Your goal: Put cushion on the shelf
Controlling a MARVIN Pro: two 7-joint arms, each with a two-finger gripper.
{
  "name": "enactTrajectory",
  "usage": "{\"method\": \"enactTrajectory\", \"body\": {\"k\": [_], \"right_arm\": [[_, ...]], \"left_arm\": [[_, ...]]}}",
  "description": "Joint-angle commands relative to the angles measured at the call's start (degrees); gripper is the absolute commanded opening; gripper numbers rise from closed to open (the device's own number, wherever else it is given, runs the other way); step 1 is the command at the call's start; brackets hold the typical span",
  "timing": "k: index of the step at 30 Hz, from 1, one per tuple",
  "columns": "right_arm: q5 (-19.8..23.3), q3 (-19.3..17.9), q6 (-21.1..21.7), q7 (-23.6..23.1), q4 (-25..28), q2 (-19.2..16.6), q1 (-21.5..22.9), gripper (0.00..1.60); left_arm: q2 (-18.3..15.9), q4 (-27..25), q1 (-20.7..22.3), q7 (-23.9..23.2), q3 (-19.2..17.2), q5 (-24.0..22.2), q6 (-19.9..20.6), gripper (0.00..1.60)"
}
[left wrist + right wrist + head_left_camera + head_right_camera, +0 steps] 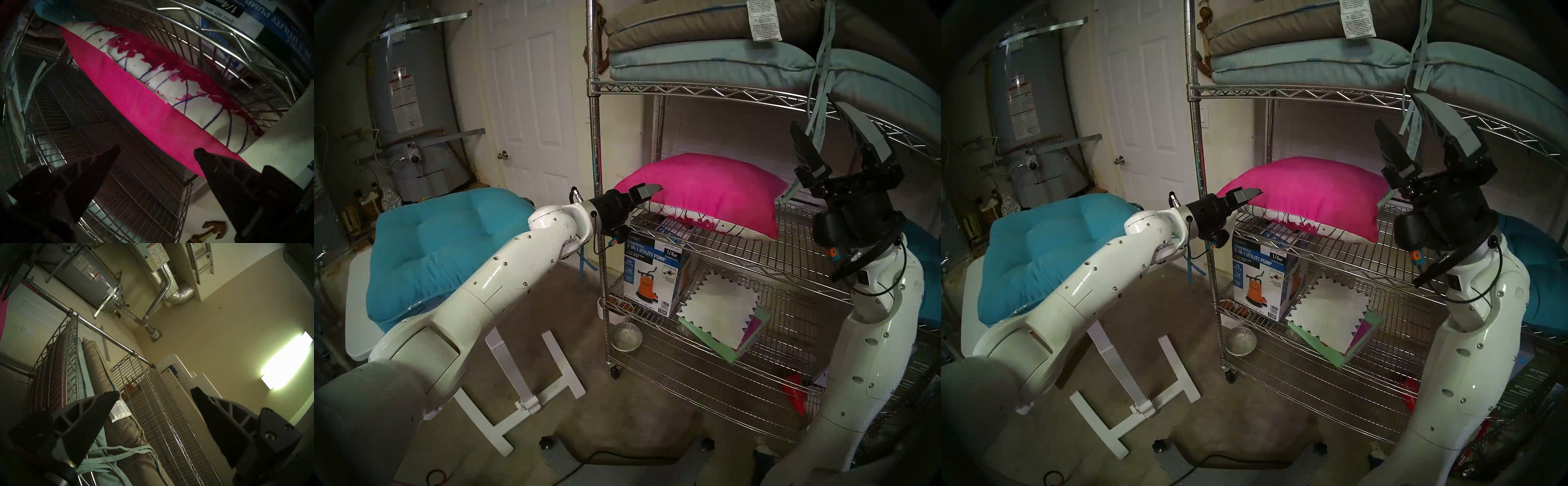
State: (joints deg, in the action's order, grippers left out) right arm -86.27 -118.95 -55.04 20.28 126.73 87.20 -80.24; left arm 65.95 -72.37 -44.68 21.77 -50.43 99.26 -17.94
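The cushion (704, 190) (1307, 193) lies flat on a middle tier of the chrome wire shelf (738, 251) (1348, 258), hot pink face up and cream printed face down. My left gripper (648, 191) (1248, 195) is at the cushion's left corner with its fingers apart. In the left wrist view the cushion (136, 101) runs diagonally over the shelf wires (136, 195), and its corner ends beside one finger of the open left gripper (158, 149). My right gripper (819, 135) (1409, 135) (155, 392) points upward, open and empty, in front of the shelf's right side.
Grey and pale blue pads (704, 44) fill the tier above, and their ties (819, 112) hang between the right fingers. A teal tufted cushion (443, 244) lies on a white tilted table at left. A pump box (653, 275) stands below, and a metal bowl (626, 336) sits on the bottom tier.
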Motion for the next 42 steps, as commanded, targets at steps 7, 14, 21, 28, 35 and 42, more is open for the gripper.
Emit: {"method": "enactTrajectory", "body": {"k": [7, 14, 21, 28, 35, 42], "right_arm": [[0.06, 0.13, 0.04, 0.10, 0.56, -0.07, 0.44, 1.60], [0.05, 0.12, 0.04, 0.11, 0.55, -0.04, 0.45, 1.60], [0.05, 0.12, 0.04, 0.10, 0.57, -0.02, 0.47, 1.60], [0.04, 0.13, 0.04, 0.09, 0.59, 0.00, 0.49, 1.60], [0.03, 0.14, 0.04, 0.08, 0.61, 0.01, 0.51, 1.60], [0.02, 0.15, 0.04, 0.05, 0.64, 0.02, 0.54, 1.60]], "left_arm": [[-4.00, -10.31, -4.05, 2.60, -0.96, -1.38, -0.08, 1.60], [-7.04, -16.56, -6.26, 2.28, -2.13, -1.81, 0.29, 1.60], [-10.49, -23.00, -9.32, 0.82, -3.84, -2.39, 0.57, 1.60], [-12.84, -28.10, -11.89, -1.73, -5.45, -3.23, 0.76, 1.60], [-15.61, -34.82, -15.67, -7.24, -7.53, -4.43, 1.54, 1.60], [-16.86, -39.14, -18.52, -13.39, -9.30, -5.87, 2.35, 1.60]]}}
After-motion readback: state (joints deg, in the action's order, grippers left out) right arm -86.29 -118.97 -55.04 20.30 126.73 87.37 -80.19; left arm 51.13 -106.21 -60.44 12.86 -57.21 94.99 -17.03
